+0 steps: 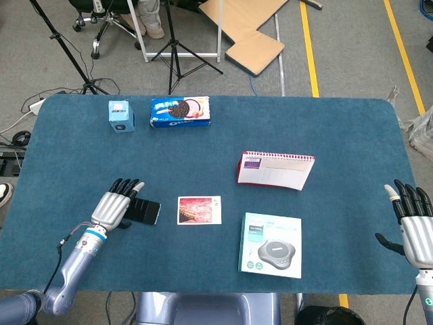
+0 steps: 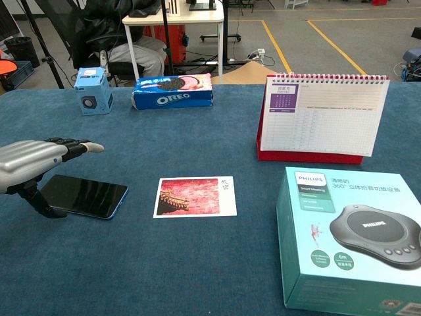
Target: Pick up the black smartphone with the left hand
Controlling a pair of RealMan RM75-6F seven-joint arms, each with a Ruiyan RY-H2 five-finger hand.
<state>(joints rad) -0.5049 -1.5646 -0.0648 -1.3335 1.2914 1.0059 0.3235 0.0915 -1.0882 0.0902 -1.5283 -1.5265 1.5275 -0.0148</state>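
The black smartphone (image 1: 145,211) (image 2: 89,196) lies flat on the blue table cloth, left of a photo card. My left hand (image 1: 114,204) (image 2: 31,161) hovers over the phone's left end, palm down, fingers stretched out and apart, thumb reaching down beside the phone's near edge. It holds nothing. In the head view the hand covers the phone's left half. My right hand (image 1: 414,222) stands open at the table's far right edge, fingers spread, far from the phone; the chest view does not show it.
A photo card (image 1: 199,209) lies just right of the phone. A Philips box (image 1: 271,245), a desk calendar (image 1: 275,170), an Oreo box (image 1: 180,112) and a small blue speaker box (image 1: 121,116) also sit on the table (image 1: 203,156).
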